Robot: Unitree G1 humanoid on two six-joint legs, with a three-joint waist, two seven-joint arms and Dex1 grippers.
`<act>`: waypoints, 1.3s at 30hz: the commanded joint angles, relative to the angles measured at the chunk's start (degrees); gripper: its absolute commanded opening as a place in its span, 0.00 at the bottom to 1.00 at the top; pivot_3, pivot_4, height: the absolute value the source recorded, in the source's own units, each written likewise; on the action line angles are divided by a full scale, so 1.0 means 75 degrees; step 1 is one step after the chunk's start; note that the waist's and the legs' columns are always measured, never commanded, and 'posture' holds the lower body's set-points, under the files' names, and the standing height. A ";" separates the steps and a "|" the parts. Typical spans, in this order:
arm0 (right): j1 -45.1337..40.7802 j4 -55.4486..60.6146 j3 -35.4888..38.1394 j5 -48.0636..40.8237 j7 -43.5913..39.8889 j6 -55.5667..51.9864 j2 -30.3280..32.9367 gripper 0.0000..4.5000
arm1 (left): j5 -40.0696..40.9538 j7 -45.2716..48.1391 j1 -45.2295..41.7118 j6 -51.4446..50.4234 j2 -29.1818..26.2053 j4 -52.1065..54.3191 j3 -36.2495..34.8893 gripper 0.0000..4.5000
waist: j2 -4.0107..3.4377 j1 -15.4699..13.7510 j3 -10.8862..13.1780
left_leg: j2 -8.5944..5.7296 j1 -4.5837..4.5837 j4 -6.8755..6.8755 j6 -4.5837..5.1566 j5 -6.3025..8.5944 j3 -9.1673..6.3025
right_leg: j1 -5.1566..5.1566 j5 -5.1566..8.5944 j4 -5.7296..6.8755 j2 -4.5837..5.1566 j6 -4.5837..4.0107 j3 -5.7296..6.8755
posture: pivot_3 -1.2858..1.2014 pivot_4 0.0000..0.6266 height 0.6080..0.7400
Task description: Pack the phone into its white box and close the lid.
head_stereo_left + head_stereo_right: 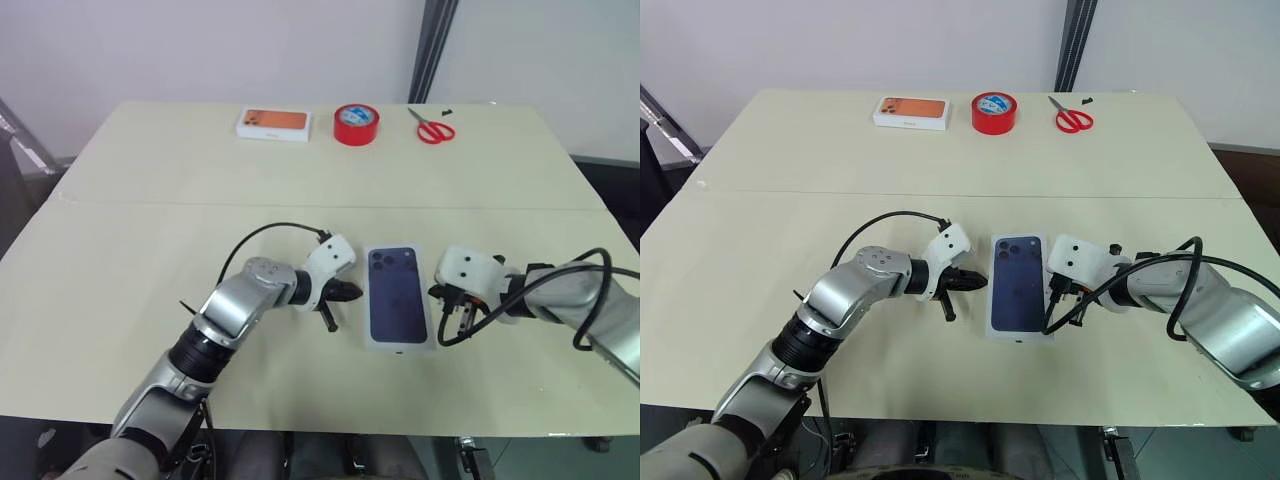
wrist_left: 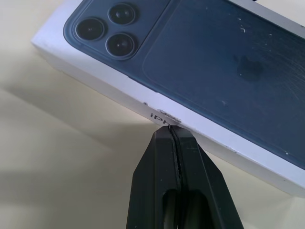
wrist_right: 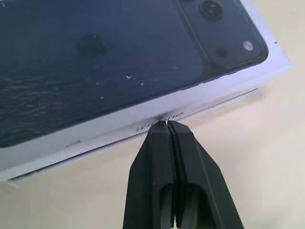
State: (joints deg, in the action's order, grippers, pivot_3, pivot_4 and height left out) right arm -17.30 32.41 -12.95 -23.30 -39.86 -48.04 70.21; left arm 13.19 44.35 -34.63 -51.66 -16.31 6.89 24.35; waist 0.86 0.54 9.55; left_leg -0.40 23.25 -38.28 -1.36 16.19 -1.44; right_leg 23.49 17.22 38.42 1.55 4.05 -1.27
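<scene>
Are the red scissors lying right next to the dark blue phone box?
No, the red scissors lie at the table's far edge, well apart from the dark blue-topped white box.

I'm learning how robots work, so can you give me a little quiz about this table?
1. True or false: the left gripper has its jaws wide open.
2. What lies between the orange-topped box and the scissors? A) red tape roll B) cup C) pen
3. Fill in: the left gripper and the right gripper stand at opposite long sides of the white ____.
Key: 1 false, they are shut; 2 A; 3 box.
</scene>
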 commanded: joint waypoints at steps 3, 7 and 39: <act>0.0174 0.0278 0.0450 0.0258 -0.0179 -0.0047 -0.0065 0.01 | 0.0328 0.0113 -0.0205 0.0276 0.0372 0.0210 -0.0250 0.00 | 0.0000 -0.0015 0.0000 | -0.0001 0.0002 -0.0001 0.0000 0.0000 0.0001 | 0.0000 0.0000 -0.0002 0.0002 0.0000 0.0000 | 0.52 0.24 1.00; 0.0314 0.0305 0.0547 0.0396 -0.0297 -0.0080 -0.0075 0.01 | 0.0373 0.0187 -0.0205 0.0324 0.0374 0.0308 -0.0262 0.00 | 0.0000 -0.0016 0.0000 | -0.0001 0.0002 -0.0001 0.0000 0.0000 0.0000 | -0.0001 0.0000 -0.0002 0.0002 0.0000 0.0000 | 0.52 0.24 1.00; 0.2626 0.1042 0.1855 0.0095 -0.1414 0.0184 -0.0458 0.01 | -0.0577 0.0007 -0.1440 0.0817 0.0933 -0.1907 0.0745 0.00 | -0.0001 -0.0168 -0.0004 | -0.0006 -0.0009 -0.0008 0.0002 0.0001 -0.0001 | -0.0014 0.0000 -0.0003 -0.0003 0.0002 0.0000 | 0.52 0.24 1.00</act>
State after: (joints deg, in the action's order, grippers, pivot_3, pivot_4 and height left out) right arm 1.55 38.74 2.23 -24.82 -51.06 -47.01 65.52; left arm 10.36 43.70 -45.41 -45.70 -9.02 -6.89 27.95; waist 0.85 -0.72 9.52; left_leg -0.44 23.17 -38.33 -1.35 16.20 -1.45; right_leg 23.37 17.21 38.40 1.53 4.06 -1.27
